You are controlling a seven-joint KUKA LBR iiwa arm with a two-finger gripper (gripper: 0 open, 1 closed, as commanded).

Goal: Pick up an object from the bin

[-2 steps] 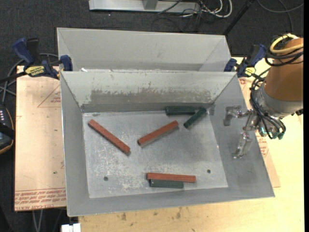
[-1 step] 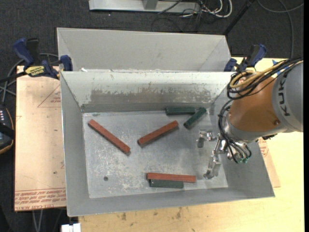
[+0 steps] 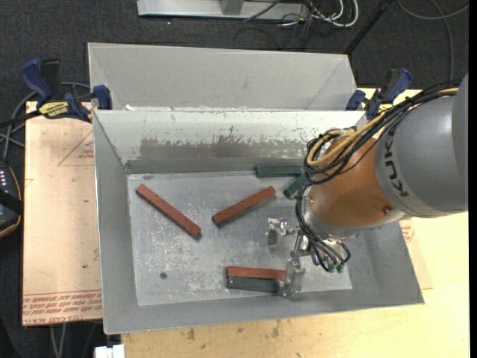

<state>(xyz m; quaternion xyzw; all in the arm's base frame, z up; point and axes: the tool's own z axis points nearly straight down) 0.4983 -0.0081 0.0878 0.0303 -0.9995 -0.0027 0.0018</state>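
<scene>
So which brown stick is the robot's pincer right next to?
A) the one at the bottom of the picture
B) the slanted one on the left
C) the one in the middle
A: the pincer is down at the right end of the bottom brown stick, while the left stick and the middle stick lie farther up the bin, away from it.

Black letters "KU" on the grey arm housing, the rest out of sight

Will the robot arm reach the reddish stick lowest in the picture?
Probably yes. The arm hangs right over the stick at its right end, and nothing lies on top of it.
</scene>
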